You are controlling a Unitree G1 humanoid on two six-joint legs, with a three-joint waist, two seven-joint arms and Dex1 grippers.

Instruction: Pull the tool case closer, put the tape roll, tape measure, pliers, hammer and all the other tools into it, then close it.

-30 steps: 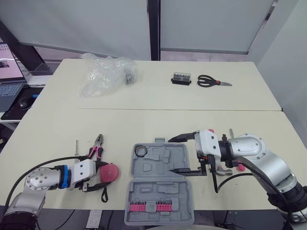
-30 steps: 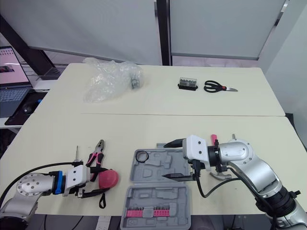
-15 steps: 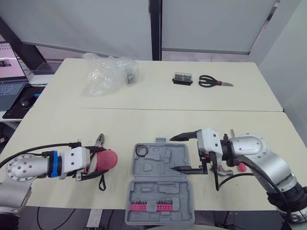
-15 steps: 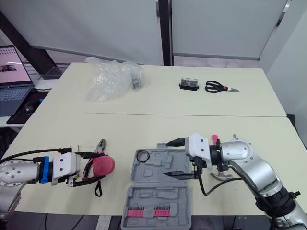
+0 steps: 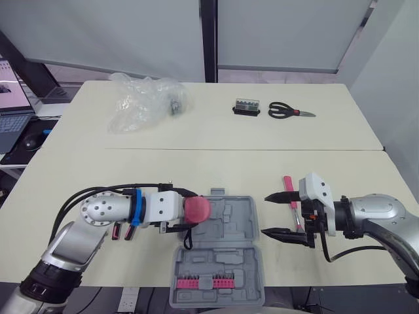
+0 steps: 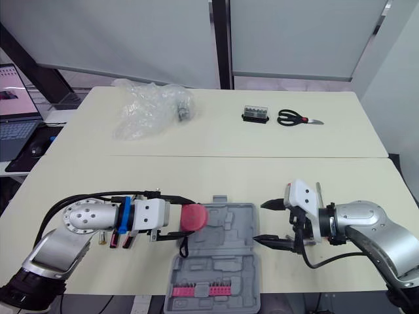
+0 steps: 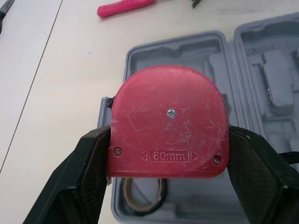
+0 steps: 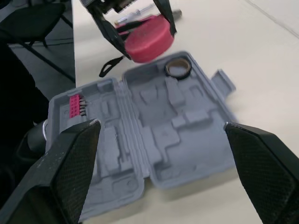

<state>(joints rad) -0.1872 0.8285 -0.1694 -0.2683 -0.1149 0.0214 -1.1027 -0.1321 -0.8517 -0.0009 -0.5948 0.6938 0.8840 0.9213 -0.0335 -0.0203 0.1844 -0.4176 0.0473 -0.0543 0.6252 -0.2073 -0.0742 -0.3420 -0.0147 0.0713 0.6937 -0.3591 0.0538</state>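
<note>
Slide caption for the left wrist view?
Left claw grips the red tape measure at the edge of the open tool case.

We've got two cream tables (image 5: 216, 131) butted together, with the seam (image 5: 242, 150) running across. Behind the tables are pale wall panels (image 5: 118, 33), split by a dark post (image 5: 209, 39). Left of the tables there's a slanted dark beam (image 5: 26, 69) and a laptop (image 6: 13, 108) on a side desk. A black chair (image 8: 28, 18) stands beside the tables.

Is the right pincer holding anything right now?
No, the right pincer stands open and empty, beside the grey plastic tool case.
</note>
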